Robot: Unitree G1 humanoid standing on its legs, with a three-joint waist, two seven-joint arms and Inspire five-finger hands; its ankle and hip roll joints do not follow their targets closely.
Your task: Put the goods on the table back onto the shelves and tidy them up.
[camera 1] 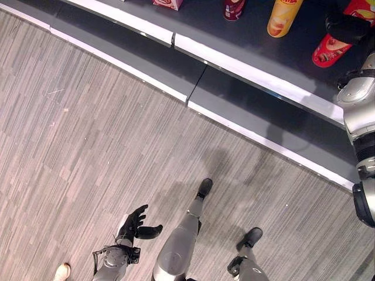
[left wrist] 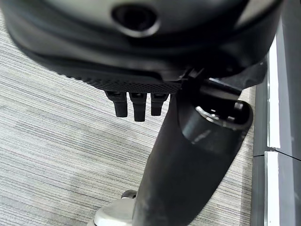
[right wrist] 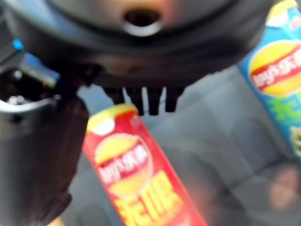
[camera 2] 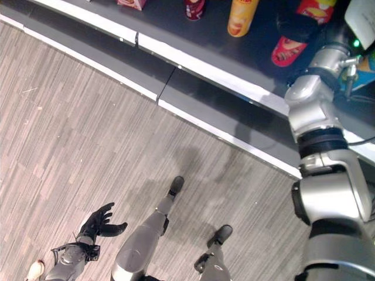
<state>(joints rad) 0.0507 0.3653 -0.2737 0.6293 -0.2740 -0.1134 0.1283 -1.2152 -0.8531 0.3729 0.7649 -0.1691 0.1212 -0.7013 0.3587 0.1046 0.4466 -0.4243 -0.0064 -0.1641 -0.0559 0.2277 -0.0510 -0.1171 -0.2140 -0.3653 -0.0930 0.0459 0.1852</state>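
A red chip tube [camera 1: 331, 50] stands on the dark shelf board [camera 1: 205, 26] at the upper right. My right hand [camera 1: 347, 27] moves in front of the tube's middle. In the right wrist view the fingers [right wrist: 141, 101] look straight above the red tube [right wrist: 136, 179], and the thumb [right wrist: 33, 155] stands apart beside it. A blue-green chip tube [right wrist: 277, 80] stands next to the red one. My left hand [camera 1: 133, 223] hangs open and empty over the floor at the lower left, its fingers [left wrist: 135, 106] straight.
On the same shelf stand a yellow can [camera 1: 283, 16], a dark red can [camera 1: 233, 9] and a pink box [camera 1: 167, 3]. A white-edged grey plinth [camera 1: 176, 64] runs along the foot of the shelf. A person's pale shoe [camera 1: 61, 271] shows at the lower left on the wood-pattern floor.
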